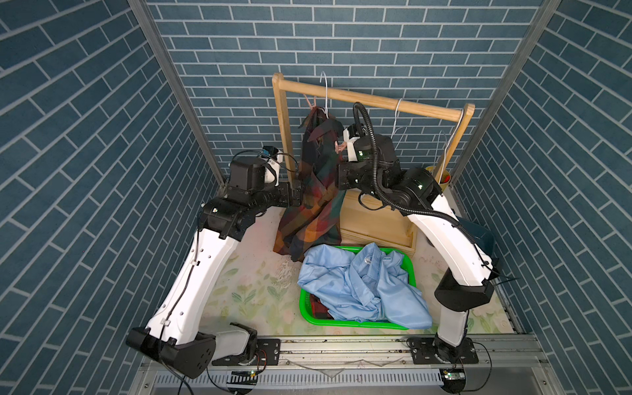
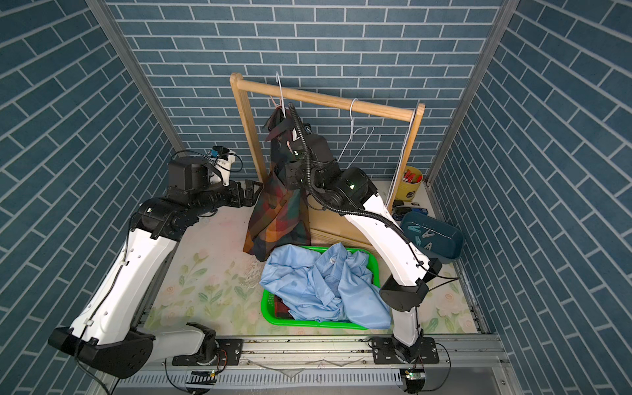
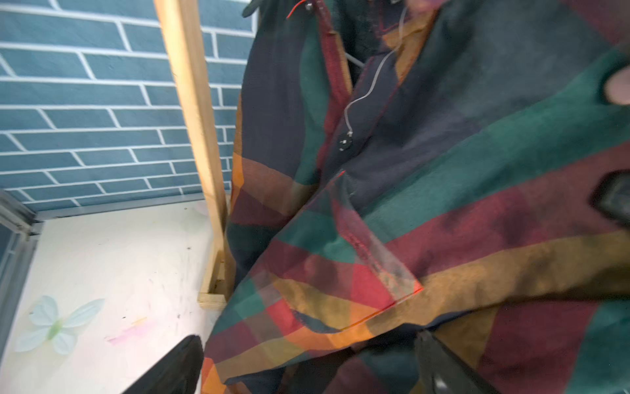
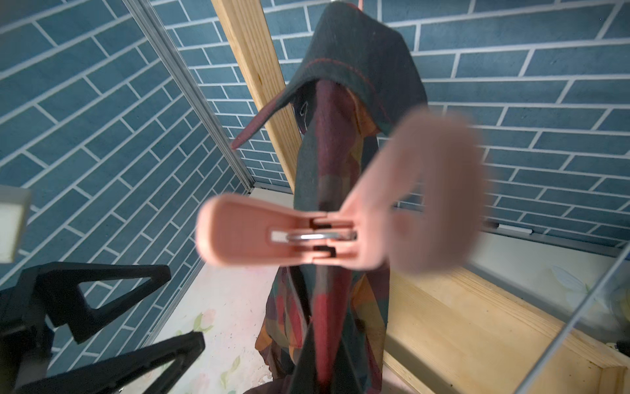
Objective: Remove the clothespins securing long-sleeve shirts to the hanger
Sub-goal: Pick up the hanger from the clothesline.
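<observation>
The plaid long-sleeve shirt (image 1: 318, 212) (image 2: 277, 219) hangs from a white wire hanger (image 1: 325, 92) on the wooden rail. A pink clothespin (image 4: 259, 235) (image 1: 341, 147) sits at its shoulder. In the right wrist view my right gripper (image 4: 313, 327) is just below that clothespin. It is shut, with a red fold of the shirt (image 4: 341, 163) between its fingers. My left gripper (image 1: 295, 196) (image 3: 306, 341) stands open at the shirt's front. The cloth lies between its fingers and nothing is gripped. The light blue shirt (image 1: 359, 284) lies in the basket.
The green basket (image 1: 412, 270) stands at the front, a dark red garment (image 1: 316, 304) under the blue shirt. The wooden rack (image 1: 376, 99) carries bare wire hangers (image 1: 398, 116). A blue bin (image 2: 444, 246) with loose clothespins and a yellow cup (image 2: 408, 193) stand at the right.
</observation>
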`<state>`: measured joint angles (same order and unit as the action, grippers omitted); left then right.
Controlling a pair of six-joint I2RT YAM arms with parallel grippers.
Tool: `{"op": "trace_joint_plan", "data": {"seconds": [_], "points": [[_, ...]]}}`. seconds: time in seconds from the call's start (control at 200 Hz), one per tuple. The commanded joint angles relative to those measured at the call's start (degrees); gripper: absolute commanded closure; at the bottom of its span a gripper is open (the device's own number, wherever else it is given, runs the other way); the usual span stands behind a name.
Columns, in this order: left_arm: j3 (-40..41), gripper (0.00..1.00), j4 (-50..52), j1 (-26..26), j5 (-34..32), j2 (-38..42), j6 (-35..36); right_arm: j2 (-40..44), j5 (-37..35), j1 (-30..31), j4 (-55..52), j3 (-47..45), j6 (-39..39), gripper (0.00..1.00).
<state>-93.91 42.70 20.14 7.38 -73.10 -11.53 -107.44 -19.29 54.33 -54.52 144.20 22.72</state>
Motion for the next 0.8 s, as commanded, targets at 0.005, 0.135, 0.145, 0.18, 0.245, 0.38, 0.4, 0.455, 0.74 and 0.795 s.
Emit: {"op": "trace_joint_plan", "data": {"seconds": [0.005, 0.135, 0.145, 0.18, 0.245, 0.38, 0.4, 0.455, 0.74, 0.795], "points": [[1.05, 0.0, 3.27, -0.28, -2.07, 1.03, 0.8, 2.68, -0.94, 0.26, 3.24, 2.94, -4.39, 1.0], [1.49, 0.0, 4.8, -0.32, -3.76, 2.42, 1.42, 4.12, 0.57, 0.29, 1.68, 5.5, -4.61, 1.0], [1.5, 0.0, 4.97, -0.35, -3.88, 2.56, 1.47, 4.37, 0.7, 0.26, 1.74, 5.44, -4.61, 1.0], [1.38, 0.0, 5.32, -0.37, -4.1, 2.82, 1.51, 5.34, 1.54, 0.33, 1.96, 5.21, -4.85, 1.0], [1.37, 0.0, 5.63, -0.37, -4.3, 3.34, 1.43, 7.07, 2.65, 0.23, 1.89, 5.14, -5.04, 1.0], [0.69, 0.0, 6.71, -0.37, -4.64, 3.74, 1.27, 11.94, 4.17, 0.26, 2.27, 3.89, -5.19, 1.0], [0.53, 0.0, 6.91, -0.37, -4.73, 3.75, 1.33, 12.52, 4.4, 0.24, 2.42, 3.75, -5.23, 1.0], [0.33, 0.0, 7.2, -0.37, -4.83, 3.86, 1.25, 14.67, 4.82, 0.25, 3.19, 2.57, -5.49, 1.0], [0.79, 0.0, 8.7, -0.28, -5.18, 4.92, -0.29, 20.86, 9.51, 0.25, 4.15, 2.66, -5.02, 1.0], [1.5, 0.0, 8.64, -0.28, -5.01, 5.18, -0.43, 22.07, 10.55, 0.28, 4.4, 2.97, -5.05, 1.0]]}}
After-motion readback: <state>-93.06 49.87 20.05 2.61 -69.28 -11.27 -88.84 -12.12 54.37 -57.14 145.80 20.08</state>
